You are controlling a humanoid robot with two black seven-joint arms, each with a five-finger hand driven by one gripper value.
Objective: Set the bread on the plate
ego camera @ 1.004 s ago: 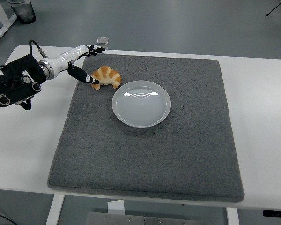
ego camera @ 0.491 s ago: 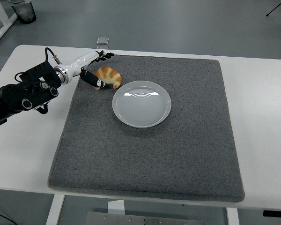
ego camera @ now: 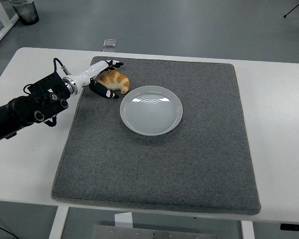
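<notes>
Fingers point(ego camera: 107, 94) of my left hand point(ego camera: 100, 79) are spread around the bread point(ego camera: 117, 81), not yet closed on it. It lies on the grey mat point(ego camera: 159, 159), just beside the plate point(ego camera: 151, 110).

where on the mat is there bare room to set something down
The grey mat is bare across its whole near half below the plate, and along its right side toward the table edge. It is crowded only at the far-left corner, where the left hand wraps around the bread beside the plate.
</notes>
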